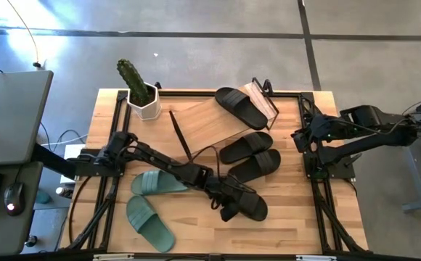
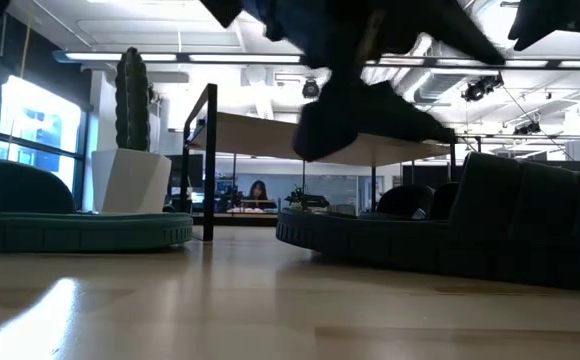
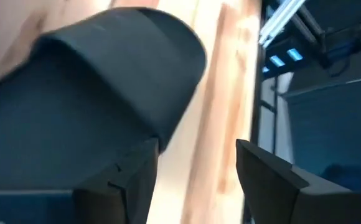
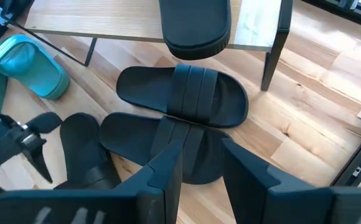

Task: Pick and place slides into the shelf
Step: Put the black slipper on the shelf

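Hovering with fingers spread, the left gripper point(image 1: 229, 205) sits over a black slide point(image 1: 245, 204) lying crosswise, shelf point(image 1: 218, 119) beyond.

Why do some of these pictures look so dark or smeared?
Low view: bright ceiling lights behind turn the black slide and the arm above it into silhouettes, and glare sits on the table. Left wrist view: that slide is very close and blurred. High view is evenly lit and sharp.
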Tool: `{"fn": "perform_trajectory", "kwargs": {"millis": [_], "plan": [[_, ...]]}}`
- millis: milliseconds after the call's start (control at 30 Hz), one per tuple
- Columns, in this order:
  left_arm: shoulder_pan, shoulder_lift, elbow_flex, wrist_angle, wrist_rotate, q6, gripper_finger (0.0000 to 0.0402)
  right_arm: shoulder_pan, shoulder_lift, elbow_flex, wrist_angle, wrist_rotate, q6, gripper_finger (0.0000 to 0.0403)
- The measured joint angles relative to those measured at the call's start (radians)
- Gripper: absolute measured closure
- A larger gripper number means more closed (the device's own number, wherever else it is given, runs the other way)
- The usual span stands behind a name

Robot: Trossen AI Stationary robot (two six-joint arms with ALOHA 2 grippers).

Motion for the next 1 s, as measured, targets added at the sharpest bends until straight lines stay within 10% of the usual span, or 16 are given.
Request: {"fn": "perform_trajectory", "kwargs": {"millis": [1000], "plan": [[0.000,0.039,0.003,0.007,-0.067,-0.017,0.0224,0.000,0.000,0.000,0.000,0.024,0.004,0.0302]]}}
